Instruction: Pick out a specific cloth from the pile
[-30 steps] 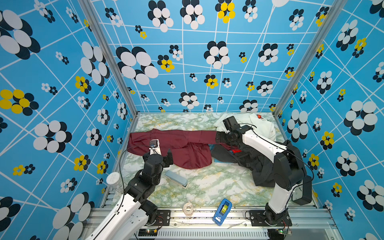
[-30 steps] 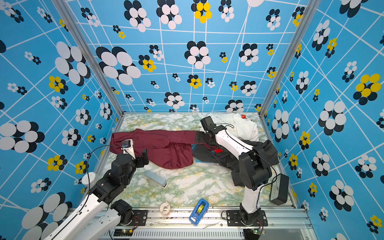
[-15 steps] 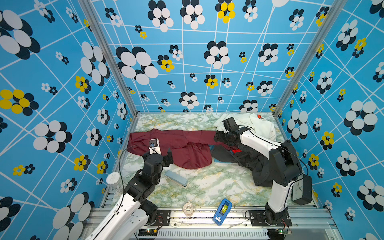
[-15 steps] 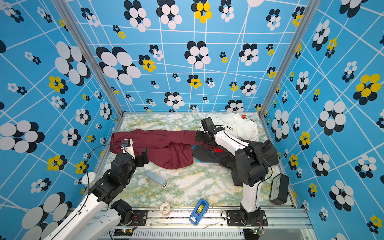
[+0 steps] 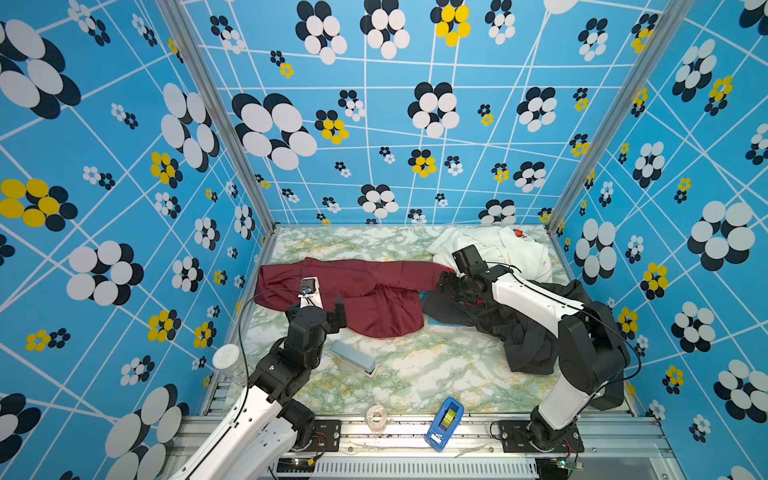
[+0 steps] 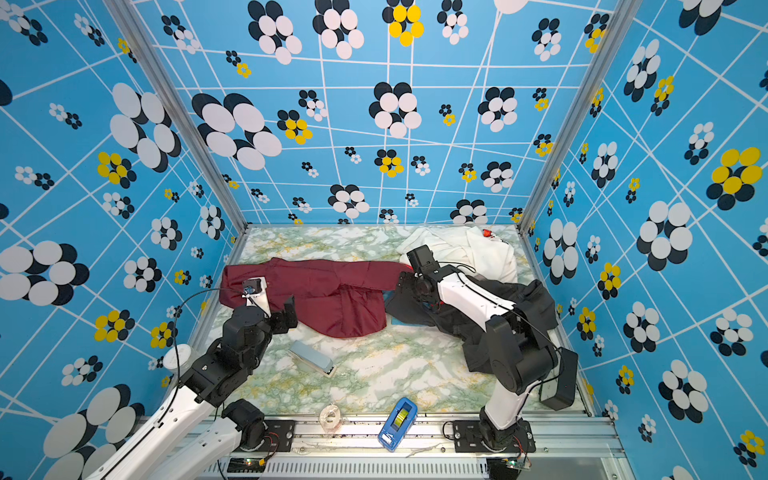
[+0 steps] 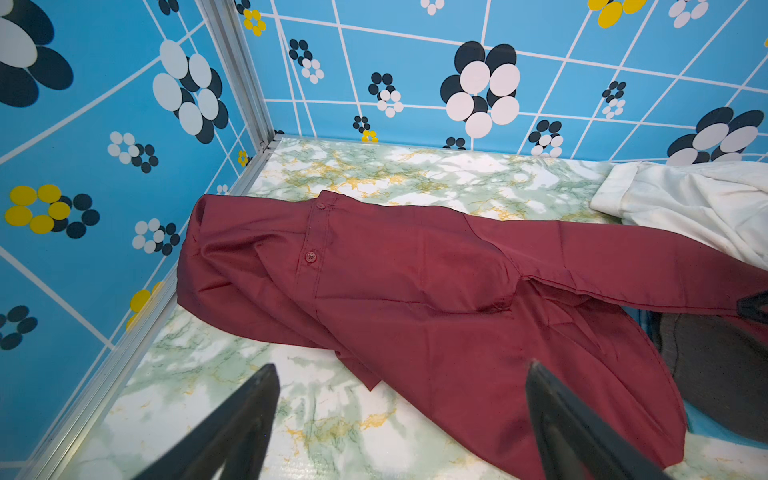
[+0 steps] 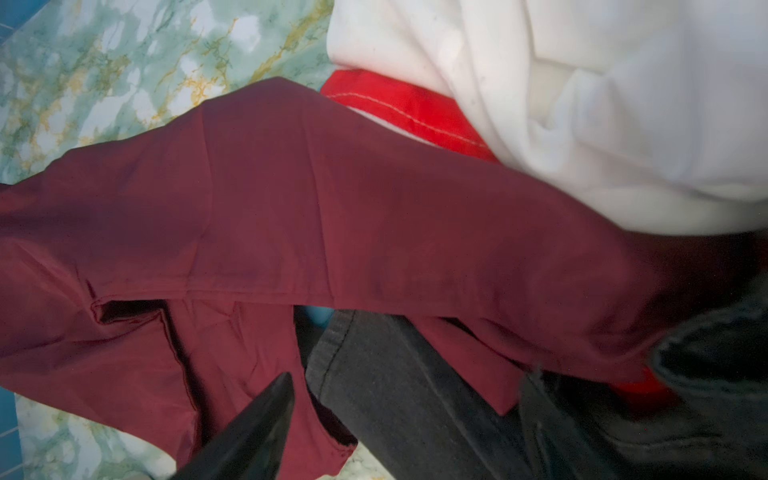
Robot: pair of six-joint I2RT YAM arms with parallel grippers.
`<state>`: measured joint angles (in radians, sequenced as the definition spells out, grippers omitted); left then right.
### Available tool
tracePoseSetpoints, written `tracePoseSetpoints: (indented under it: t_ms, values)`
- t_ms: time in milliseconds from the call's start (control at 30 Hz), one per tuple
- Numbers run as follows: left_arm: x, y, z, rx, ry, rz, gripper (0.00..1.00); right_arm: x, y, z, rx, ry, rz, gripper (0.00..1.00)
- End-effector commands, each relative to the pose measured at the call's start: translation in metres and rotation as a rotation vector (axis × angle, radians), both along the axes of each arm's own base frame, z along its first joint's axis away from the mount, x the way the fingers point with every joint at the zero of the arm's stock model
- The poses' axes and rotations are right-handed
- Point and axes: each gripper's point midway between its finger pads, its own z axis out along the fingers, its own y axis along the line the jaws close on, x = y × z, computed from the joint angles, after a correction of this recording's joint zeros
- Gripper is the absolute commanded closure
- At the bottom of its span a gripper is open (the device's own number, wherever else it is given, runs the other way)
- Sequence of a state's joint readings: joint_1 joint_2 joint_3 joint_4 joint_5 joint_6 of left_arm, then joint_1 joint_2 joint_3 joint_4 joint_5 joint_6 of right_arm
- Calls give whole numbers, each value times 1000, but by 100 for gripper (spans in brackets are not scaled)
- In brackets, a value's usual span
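Far right, the pile point(image 5: 523, 328) of dark grey and white clothes. Left of it, spread flat, the cloth point(image 5: 365, 299), sleeve touching the pile. Over that sleeve, right gripper point(image 8: 407, 376), jaws apart; by the cloth's near edge, left gripper point(image 7: 402, 365), likewise apart.

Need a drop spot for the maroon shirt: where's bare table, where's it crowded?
Bare: back strip between shirt and back wall; front middle between grey block, trousers and tape dispenser. Crowded: right side, white garment and trousers heaped.

Blue tape dispenser point(image 5: 444, 422) and clear tape roll point(image 5: 376, 417) lie by the front rail point(image 5: 623, 432).
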<state>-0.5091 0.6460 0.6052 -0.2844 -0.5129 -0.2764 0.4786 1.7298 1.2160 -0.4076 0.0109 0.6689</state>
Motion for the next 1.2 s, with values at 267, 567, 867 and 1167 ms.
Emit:
tracePoseSetpoints:
  t_ms: [267,567,867,1167]
  values:
    - [0,1,13,-9,-35,6,7,27,-5,-17,-4,-30,-64,14]
    - [2,1,13,-2,-34,12,7,49,-15,-2,-23,-97,-103,21]
    - [3,2,11,7,-26,16,6,62,-13,-5,-8,-102,-130,29]
    - [2,3,11,13,-29,18,6,80,-1,6,39,-134,-123,36]
